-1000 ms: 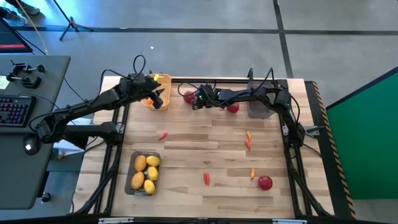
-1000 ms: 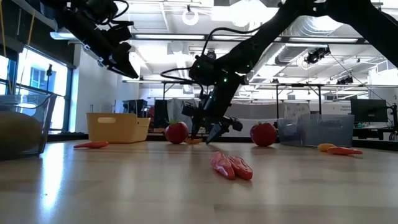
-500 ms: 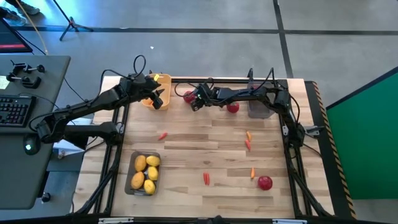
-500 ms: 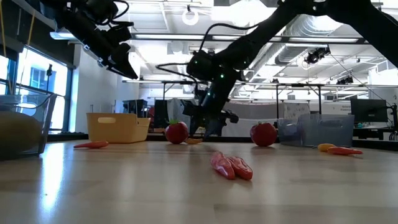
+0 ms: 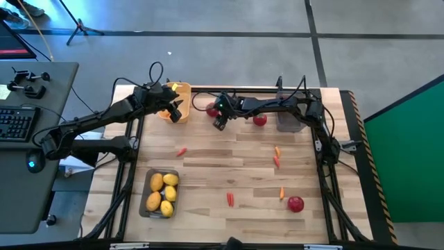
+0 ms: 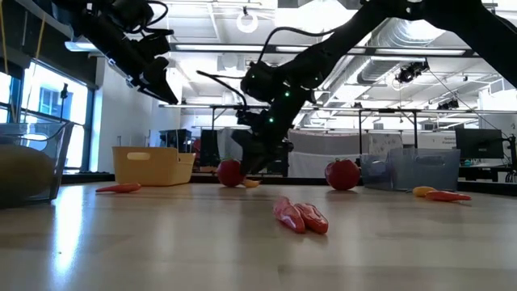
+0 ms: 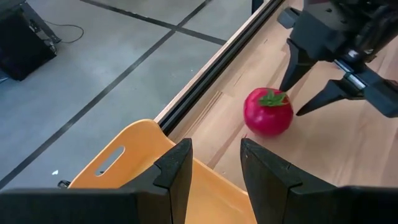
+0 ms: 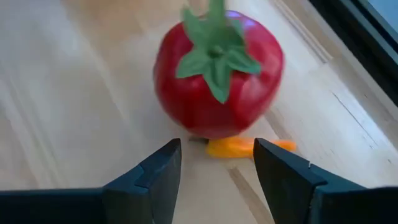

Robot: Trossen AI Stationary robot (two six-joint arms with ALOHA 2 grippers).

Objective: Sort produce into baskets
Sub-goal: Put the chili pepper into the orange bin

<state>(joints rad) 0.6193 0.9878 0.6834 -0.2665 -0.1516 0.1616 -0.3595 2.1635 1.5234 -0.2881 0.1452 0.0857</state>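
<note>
Tomato [image 8: 217, 74] sat on tabletop [image 5: 229, 173] beside orange basket [image 5: 168, 111], orange pepper touching it. Right gripper [image 5: 219, 122] had turned near it, fingers narrowing but apart; pickup likely next. Left gripper [image 5: 176, 111] hovered over basket, fingers apart, empty.

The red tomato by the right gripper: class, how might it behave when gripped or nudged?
The tomato looks round and glossy, so it may roll or slip if the right gripper nudges it. It probably keeps its shape. The small orange pepper beside it might get bumped.
</note>
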